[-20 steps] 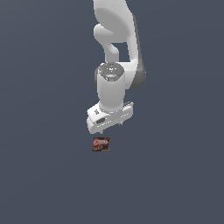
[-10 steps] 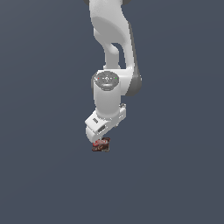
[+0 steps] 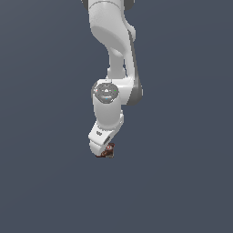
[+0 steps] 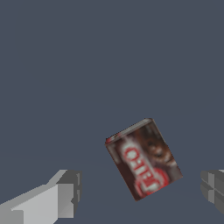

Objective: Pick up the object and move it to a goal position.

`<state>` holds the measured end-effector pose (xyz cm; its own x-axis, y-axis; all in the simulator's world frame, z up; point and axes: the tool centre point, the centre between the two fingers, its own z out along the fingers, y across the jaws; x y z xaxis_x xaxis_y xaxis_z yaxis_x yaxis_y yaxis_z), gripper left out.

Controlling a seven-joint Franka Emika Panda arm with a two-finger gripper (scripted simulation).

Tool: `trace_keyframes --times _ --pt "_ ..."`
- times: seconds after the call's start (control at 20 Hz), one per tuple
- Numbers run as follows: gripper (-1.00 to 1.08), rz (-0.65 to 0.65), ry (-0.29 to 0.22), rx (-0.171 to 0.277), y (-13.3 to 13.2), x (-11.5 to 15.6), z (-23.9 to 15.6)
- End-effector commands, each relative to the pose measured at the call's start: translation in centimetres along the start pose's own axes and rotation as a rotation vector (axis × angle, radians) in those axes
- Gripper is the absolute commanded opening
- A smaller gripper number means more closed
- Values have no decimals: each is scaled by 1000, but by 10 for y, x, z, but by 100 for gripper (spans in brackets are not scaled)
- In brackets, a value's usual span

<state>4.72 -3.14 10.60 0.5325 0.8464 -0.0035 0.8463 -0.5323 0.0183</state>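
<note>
The object is a small flat dark brown box with a red-and-white label, lying on the grey floor. In the wrist view it sits between my two fingertips, nearer the far one, and touches neither. My gripper is open, jaws wide apart on either side of the box. In the exterior view the white hand has come down right over the object, hiding most of it; only a brown and red corner shows beside the hand.
A flat, plain dark grey surface stretches all around. The white arm rises from the hand to the exterior view's top edge.
The arm has lowered and swung toward the exterior view's left, bringing the hand down from above the box to cover it. The box has not moved.
</note>
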Motion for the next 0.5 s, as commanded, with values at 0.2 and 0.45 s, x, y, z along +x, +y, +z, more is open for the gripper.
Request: trace_keyframes --times 0.2,0.45 --pt "100 -169 0 6 8 -5 14" --pt "100 -293 2 11 14 -10 25"
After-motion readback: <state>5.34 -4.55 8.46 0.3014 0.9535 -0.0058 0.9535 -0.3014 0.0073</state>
